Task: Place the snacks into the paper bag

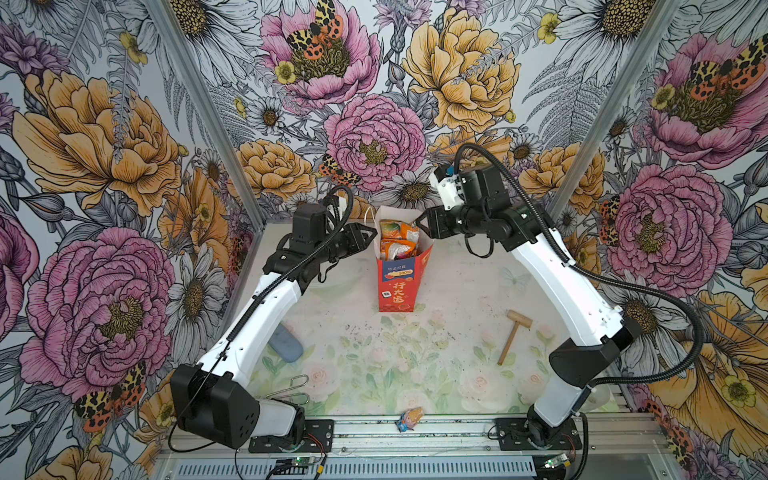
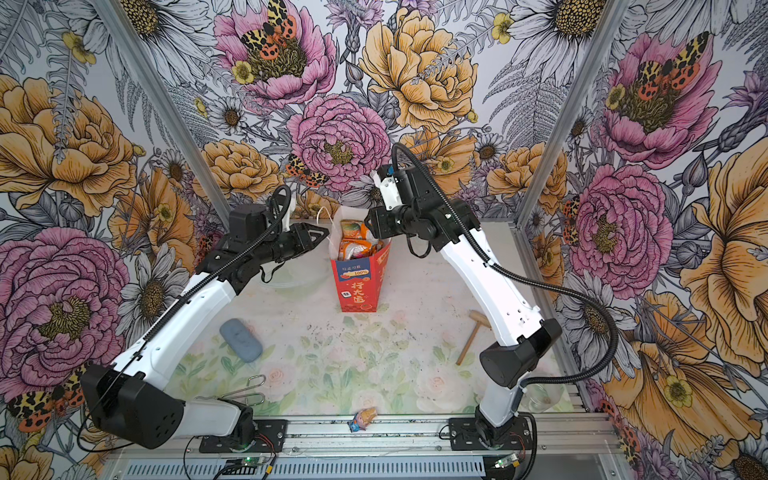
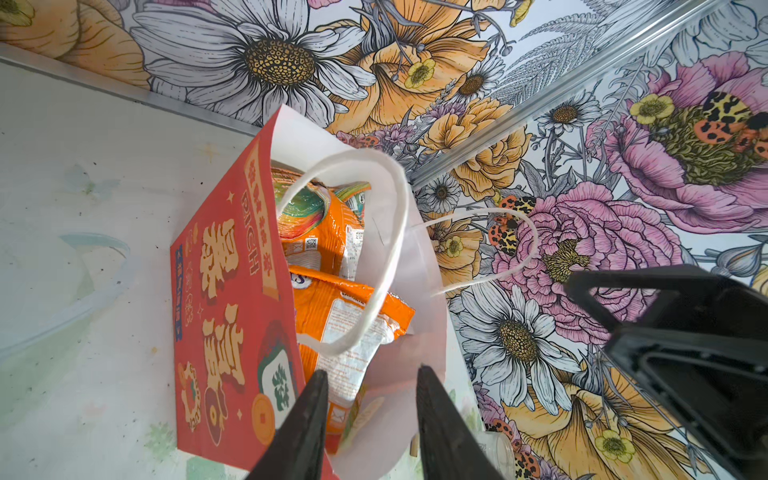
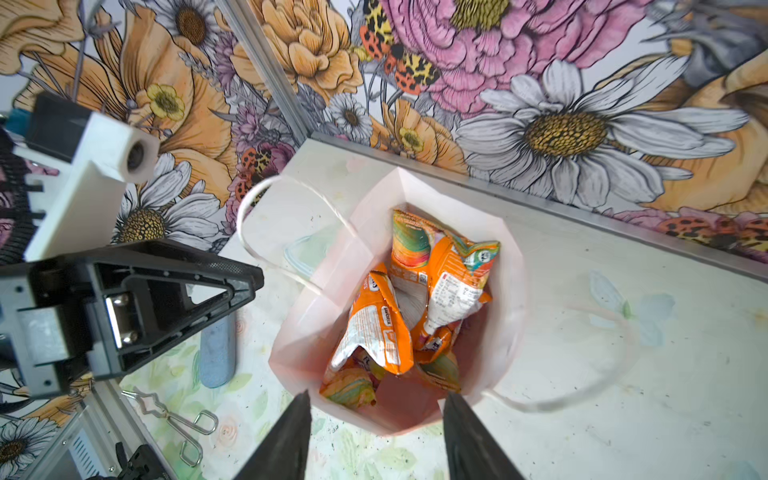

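The red paper bag [image 1: 397,291] [image 2: 357,291] stands upright at the back middle of the table, mouth open. Orange crinkly snacks [image 1: 398,241] [image 2: 355,241] lie inside it; in the right wrist view three packets [image 4: 444,270] show against the white inner wall [image 4: 307,332]. My left gripper [image 1: 372,235] [image 3: 372,372] hovers at the bag's left rim [image 3: 224,291], open, with nothing held. At the right rim my right gripper [image 1: 422,220] [image 4: 377,395] is open and empty above the mouth. The snacks [image 3: 332,257] also show past a white cord handle [image 3: 395,232].
A wooden mallet [image 1: 513,334] lies at the right. A blue-grey oblong [image 1: 286,343] and metal tongs [image 1: 291,388] lie by the left arm. A small wrapped candy [image 1: 409,417] sits at the front edge. Floral walls close in the back and sides.
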Robot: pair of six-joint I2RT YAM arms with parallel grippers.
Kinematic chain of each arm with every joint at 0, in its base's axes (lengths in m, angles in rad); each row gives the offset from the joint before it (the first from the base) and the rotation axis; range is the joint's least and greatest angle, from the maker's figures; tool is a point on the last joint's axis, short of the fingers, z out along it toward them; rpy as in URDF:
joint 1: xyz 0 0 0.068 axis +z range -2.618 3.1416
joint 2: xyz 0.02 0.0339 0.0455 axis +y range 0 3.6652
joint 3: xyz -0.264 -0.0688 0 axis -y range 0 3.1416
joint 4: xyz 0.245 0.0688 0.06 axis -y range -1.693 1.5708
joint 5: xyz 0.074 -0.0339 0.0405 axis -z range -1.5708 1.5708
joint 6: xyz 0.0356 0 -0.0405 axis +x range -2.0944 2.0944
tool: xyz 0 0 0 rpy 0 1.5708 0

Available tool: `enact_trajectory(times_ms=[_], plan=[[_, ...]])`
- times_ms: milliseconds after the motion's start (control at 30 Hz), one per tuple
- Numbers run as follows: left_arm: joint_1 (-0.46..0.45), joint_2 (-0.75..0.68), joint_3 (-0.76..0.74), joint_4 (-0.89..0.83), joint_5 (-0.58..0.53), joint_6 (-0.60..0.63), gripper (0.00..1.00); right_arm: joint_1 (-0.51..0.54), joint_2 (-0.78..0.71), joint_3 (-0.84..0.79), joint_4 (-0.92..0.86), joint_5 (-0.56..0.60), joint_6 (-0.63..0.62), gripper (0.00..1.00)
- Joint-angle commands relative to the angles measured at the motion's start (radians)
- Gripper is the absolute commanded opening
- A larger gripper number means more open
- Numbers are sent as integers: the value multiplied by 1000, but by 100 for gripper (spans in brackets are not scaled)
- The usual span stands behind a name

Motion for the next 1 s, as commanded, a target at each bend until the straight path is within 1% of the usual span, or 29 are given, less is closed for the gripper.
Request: enact_trajectory(times_ms=[0, 167, 300, 367, 467, 500, 567, 600, 667, 800, 867, 967], plan=[[33, -60, 9, -21, 35, 36, 38, -17, -74, -32, 2, 75, -36, 53], [94, -128, -26, -27, 32, 39, 41, -73, -151, -96, 3, 158, -29, 54], [141, -167, -70, -27, -5, 35, 44, -126, -184, -159, 3, 227, 1, 54], [157, -172, -91, -37, -45, 33, 44, -148, -190, -196, 5, 261, 23, 54], [178, -161, -130, -47, -117, 11, 40, -173, -191, -257, 20, 306, 59, 54], [186, -154, -142, -49, -140, -2, 40, -178, -188, -279, 29, 324, 71, 54], [190, -140, -161, -50, -186, -13, 41, -185, -180, -311, 41, 346, 87, 55], [190, -133, -169, -49, -206, -20, 44, -187, -172, -329, 48, 354, 92, 55], [184, -118, -179, -48, -239, -26, 47, -193, -159, -356, 60, 358, 102, 56], [170, -87, -195, -32, -272, -22, 48, -202, -130, -419, 110, 325, 114, 56], [167, -74, -205, -16, -264, -26, 50, -209, -119, -450, 139, 298, 106, 57], [166, -57, -219, 8, -262, -28, 55, -229, -105, -483, 168, 268, 92, 57]])
